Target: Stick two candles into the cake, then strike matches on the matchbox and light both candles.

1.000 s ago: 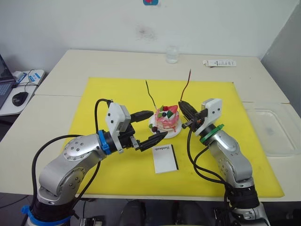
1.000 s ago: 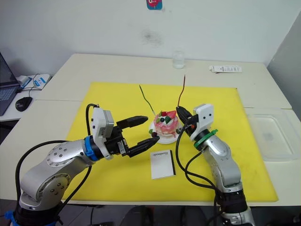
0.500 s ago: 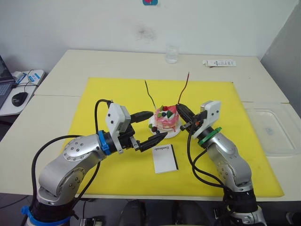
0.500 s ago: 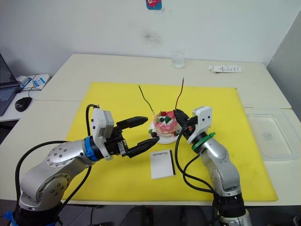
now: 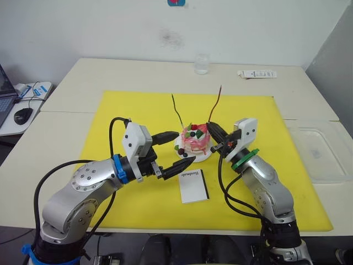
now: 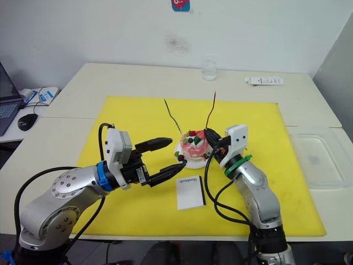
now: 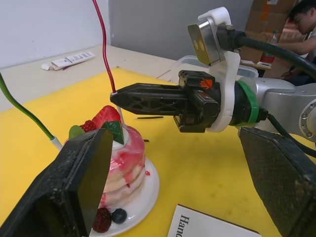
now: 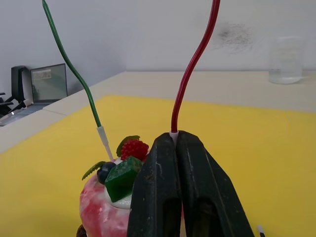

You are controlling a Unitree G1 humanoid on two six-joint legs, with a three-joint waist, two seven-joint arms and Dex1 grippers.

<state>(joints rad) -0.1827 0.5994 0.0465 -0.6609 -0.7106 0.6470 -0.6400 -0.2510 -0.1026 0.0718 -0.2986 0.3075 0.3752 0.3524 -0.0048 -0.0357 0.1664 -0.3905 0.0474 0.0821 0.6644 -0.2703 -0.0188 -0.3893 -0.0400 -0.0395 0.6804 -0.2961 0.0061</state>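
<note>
The right gripper (image 8: 177, 143) pinches the dark red candle (image 8: 193, 64) at its white end, over the cake (image 5: 196, 141) at 3 o'clock; the green candle (image 5: 177, 112) already stands at 11; press straight down, candle upright; the left gripper (image 5: 175, 149) waits open at 8.

On the mat (image 5: 138, 110) the cake (image 5: 195, 141) sits on its plate (image 5: 205, 157) between the two grippers, the matchbox (image 5: 193, 185) in front, a glass (image 5: 201, 64) on the table (image 5: 110, 72) behind.
</note>
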